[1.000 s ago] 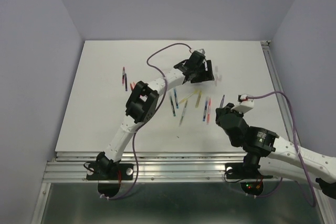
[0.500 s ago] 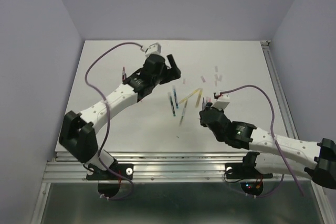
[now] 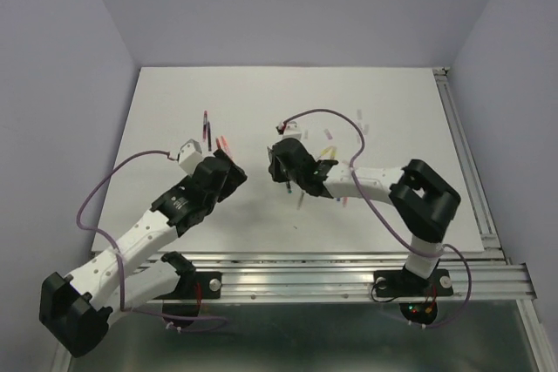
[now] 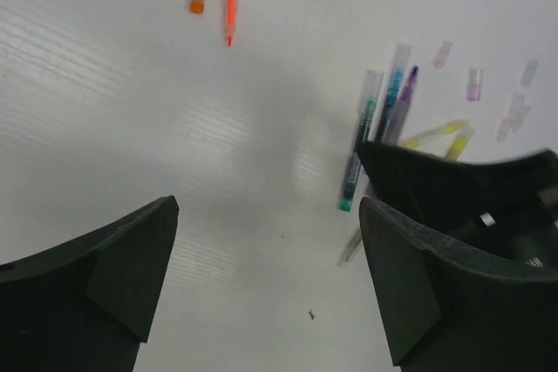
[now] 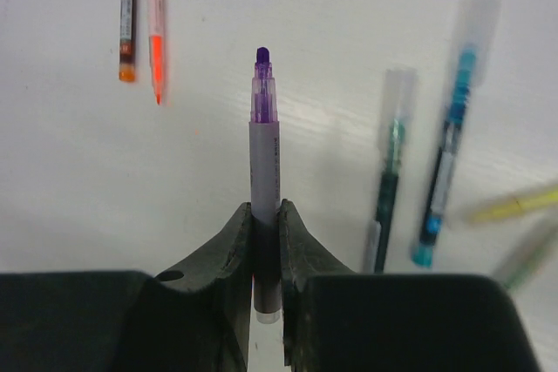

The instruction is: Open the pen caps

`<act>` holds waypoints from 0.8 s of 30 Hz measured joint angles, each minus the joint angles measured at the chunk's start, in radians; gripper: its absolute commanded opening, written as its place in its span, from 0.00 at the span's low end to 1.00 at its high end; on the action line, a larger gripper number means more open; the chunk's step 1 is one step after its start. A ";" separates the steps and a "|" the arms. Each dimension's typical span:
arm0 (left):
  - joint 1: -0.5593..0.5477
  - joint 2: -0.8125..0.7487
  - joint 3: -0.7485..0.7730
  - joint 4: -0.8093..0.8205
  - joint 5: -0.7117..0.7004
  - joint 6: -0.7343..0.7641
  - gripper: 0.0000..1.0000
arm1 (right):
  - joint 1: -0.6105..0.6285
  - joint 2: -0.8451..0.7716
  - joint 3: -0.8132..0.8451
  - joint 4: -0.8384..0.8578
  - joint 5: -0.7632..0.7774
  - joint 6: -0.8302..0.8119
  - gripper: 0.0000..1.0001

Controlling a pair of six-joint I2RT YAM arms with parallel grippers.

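My right gripper (image 5: 266, 224) is shut on a purple pen (image 5: 264, 154), whose bare purple tip points away from the wrist. It hovers over the middle of the table (image 3: 281, 163). My left gripper (image 4: 270, 276) is open and empty, to the left of it (image 3: 228, 172). A green pen (image 5: 388, 189) and a blue pen (image 5: 446, 163) lie to the right, each with a clear cap (image 5: 398, 89) on it. Several loose pale pen caps (image 4: 474, 84) lie beyond them. The purple pen also shows in the left wrist view (image 4: 403, 102).
An orange pen (image 5: 155, 15) and a dark red pen (image 5: 128, 15) lie at the far left. Yellow pens (image 4: 436, 134) lie by the right gripper. The white table (image 3: 174, 198) has a metal rail (image 3: 305, 263) at its near edge and walls round it.
My left arm has swung from the far middle back to the near left, gripper open. My right arm has swung left to the table's middle.
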 measured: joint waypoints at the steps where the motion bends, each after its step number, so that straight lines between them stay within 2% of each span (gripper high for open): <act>1: 0.000 -0.029 -0.004 -0.008 -0.010 -0.009 0.98 | -0.014 0.069 0.054 0.012 -0.039 -0.010 0.05; 4: 0.000 -0.119 -0.019 -0.026 -0.041 -0.036 0.99 | -0.051 0.277 0.229 0.028 -0.126 -0.043 0.06; 8: 0.000 -0.178 -0.041 -0.056 -0.070 -0.055 0.99 | -0.055 0.478 0.478 -0.050 -0.184 -0.074 0.11; 10: 0.000 -0.190 -0.046 -0.076 -0.079 -0.059 0.99 | -0.055 0.525 0.562 -0.077 -0.196 -0.083 0.14; 11: 0.000 -0.194 -0.047 -0.080 -0.082 -0.060 0.99 | -0.055 0.546 0.607 -0.101 -0.197 -0.088 0.20; 16: 0.000 -0.208 -0.048 -0.091 -0.097 -0.062 0.99 | -0.056 0.647 0.815 -0.205 -0.219 -0.106 0.34; 24: 0.000 -0.212 -0.048 -0.093 -0.099 -0.062 0.99 | -0.056 0.663 0.848 -0.266 -0.227 -0.116 0.57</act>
